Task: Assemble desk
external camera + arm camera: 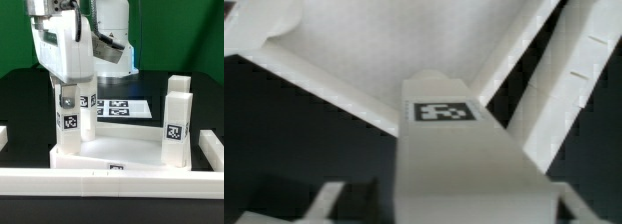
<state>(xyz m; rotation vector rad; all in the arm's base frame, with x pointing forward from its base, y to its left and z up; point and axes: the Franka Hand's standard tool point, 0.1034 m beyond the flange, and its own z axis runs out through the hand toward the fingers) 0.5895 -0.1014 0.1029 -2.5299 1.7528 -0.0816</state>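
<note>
Left of center in the exterior view, we see the gripper (68, 100) opening around a white square leg (72, 118) (its tag faces us), standing upright on the rimmed slab (110, 153). Two more tagged legs (177, 122) stand at center right, behind the border rail (100, 182).

Looks like a robotics lab or test bench, not a home or shop; black matte table top (20, 90) under everything; green backdrop (180, 40) behind, plain as a screen; white robot arm (65, 50) reaching down over the work; black-and-white marker tags on several white desk parts, such as the upright leg (175, 125) at the exterior view's right; flat marker board (125, 107) with several printed tags lying on the table; long white border rail (110, 180) fencing the near edge; second camera riding the wrist, looking down on a tagged leg (455, 140).
</note>
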